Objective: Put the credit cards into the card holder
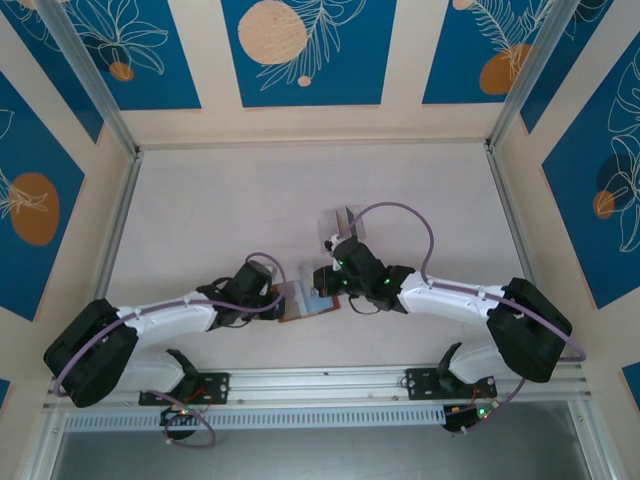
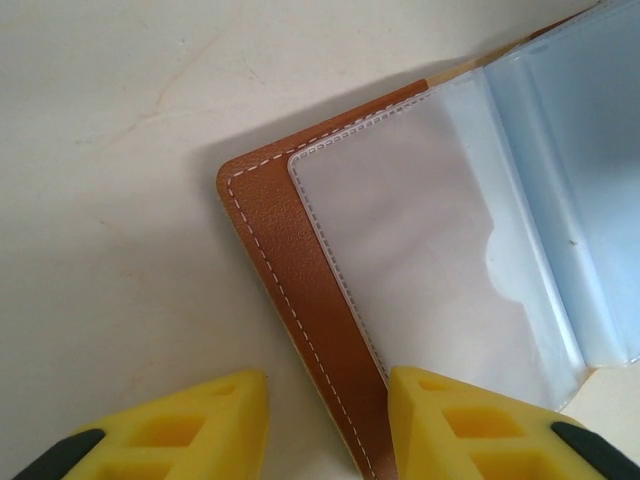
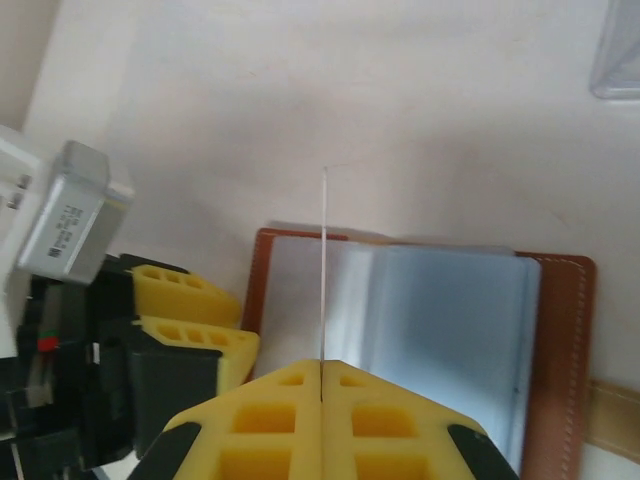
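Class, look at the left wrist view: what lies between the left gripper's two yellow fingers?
In the left wrist view, the card holder's brown stitched edge runs between the left gripper's fingers. Bare table fills the rest of the gap.

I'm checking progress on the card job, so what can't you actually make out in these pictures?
Right wrist: the card in the right gripper shows edge-on, so its face and colour are unreadable.
Top view: the card holder is tiny and partly under that gripper; whether cards already sit inside cannot be told.
Left wrist: the frame edge cuts off the holder's far half; whether the left gripper touches the cover is unclear.
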Motion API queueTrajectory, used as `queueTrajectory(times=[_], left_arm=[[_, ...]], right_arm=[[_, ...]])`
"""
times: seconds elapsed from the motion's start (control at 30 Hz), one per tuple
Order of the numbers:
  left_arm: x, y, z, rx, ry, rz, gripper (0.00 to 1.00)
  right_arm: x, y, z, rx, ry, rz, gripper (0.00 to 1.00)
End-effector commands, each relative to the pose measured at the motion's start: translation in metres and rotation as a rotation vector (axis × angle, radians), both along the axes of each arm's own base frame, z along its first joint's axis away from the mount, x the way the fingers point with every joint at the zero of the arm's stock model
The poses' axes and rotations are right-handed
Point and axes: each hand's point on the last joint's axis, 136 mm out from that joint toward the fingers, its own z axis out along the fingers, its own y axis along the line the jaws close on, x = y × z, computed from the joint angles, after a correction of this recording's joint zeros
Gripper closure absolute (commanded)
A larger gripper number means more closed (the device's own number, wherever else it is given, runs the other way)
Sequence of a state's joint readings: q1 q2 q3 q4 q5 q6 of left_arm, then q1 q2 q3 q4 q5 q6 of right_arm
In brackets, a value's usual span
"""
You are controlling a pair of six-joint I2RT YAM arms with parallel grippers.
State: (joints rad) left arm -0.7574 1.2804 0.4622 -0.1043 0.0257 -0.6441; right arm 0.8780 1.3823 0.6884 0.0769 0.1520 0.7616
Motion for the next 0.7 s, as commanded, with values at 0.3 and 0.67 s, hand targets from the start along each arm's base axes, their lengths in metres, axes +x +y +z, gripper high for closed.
queueTrajectory(times=[0.3, 0.67], left_arm=[[-0.009, -0.003, -0.012, -0.007, 0.047, -0.039, 0.71], [-0.011, -0.003, -0.014, -0.004, 0.051, -0.038, 0.71]], right_arm=[[0.009, 0.004, -0.019, 0.129, -0.004, -0.064, 1.0], [0.009, -0.002, -0.043, 0.122, 0.022, -0.106, 1.0]])
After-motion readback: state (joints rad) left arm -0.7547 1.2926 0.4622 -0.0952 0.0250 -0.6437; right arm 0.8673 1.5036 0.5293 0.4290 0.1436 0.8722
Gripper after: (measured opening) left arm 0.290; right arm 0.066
